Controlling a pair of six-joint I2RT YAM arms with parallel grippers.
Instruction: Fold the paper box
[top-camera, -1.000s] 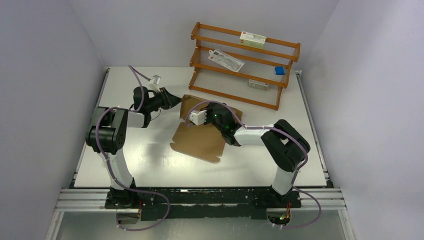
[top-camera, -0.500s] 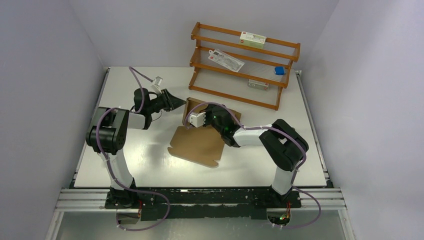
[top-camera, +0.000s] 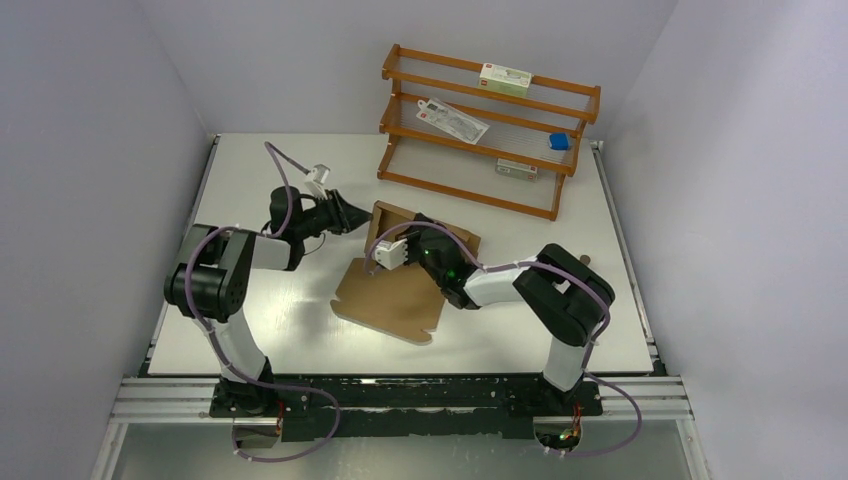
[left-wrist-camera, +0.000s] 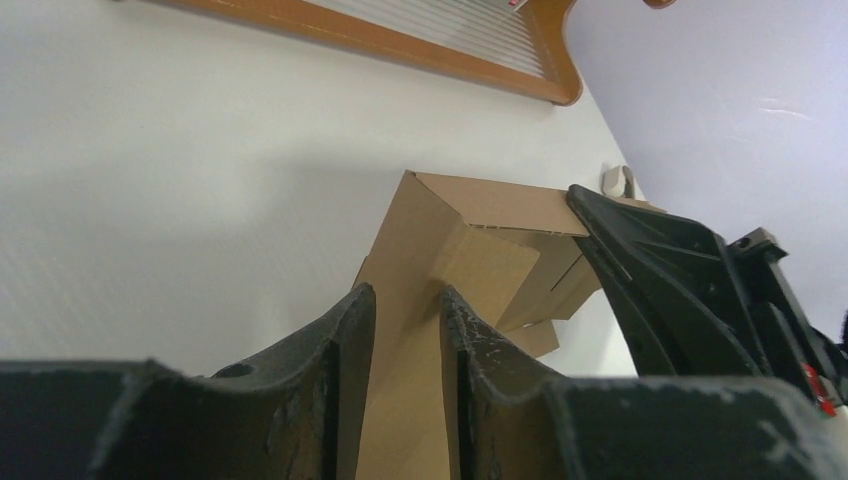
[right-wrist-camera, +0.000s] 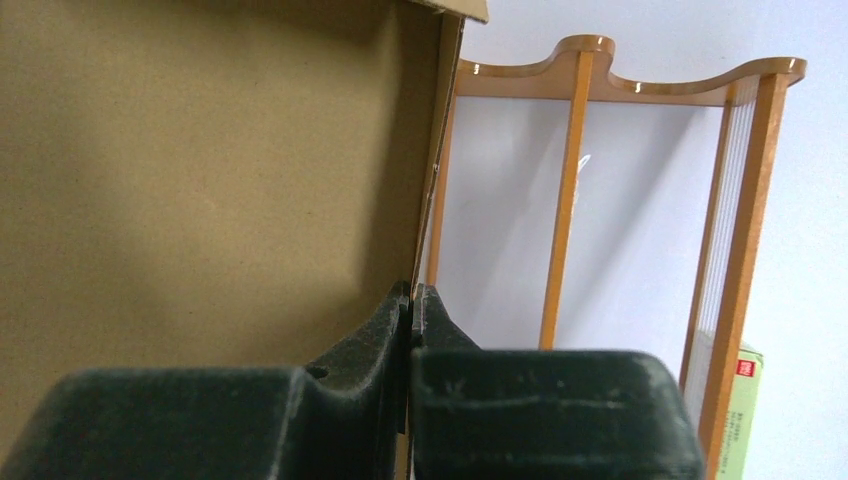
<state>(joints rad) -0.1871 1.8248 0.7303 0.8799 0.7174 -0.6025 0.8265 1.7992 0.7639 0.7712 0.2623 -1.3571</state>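
Note:
The paper box (top-camera: 388, 297) is a brown cardboard piece lying mid-table with its far wall (top-camera: 400, 213) folded upright. My right gripper (top-camera: 424, 233) reaches over the sheet and is shut on that raised wall's edge, its jaws (right-wrist-camera: 411, 290) pinched on the brown panel (right-wrist-camera: 200, 180). At the box's left corner, my left gripper (top-camera: 357, 213) has its jaws slightly apart, so it is open. In the left wrist view the gap of that gripper (left-wrist-camera: 408, 295) shows a folded cardboard flap (left-wrist-camera: 490, 262), touching neither pad.
A wooden rack (top-camera: 490, 130) stands at the back right of the table, close behind the box, and also shows as posts (right-wrist-camera: 565, 200). It carries a white and green carton (top-camera: 505, 78), a flat packet (top-camera: 452, 118) and a small blue thing (top-camera: 559, 142).
The right gripper has pulled the cardboard a little to the left and nearer, and the far wall stands more upright. The left gripper has closed in on the box's left corner, its jaws slightly wider.

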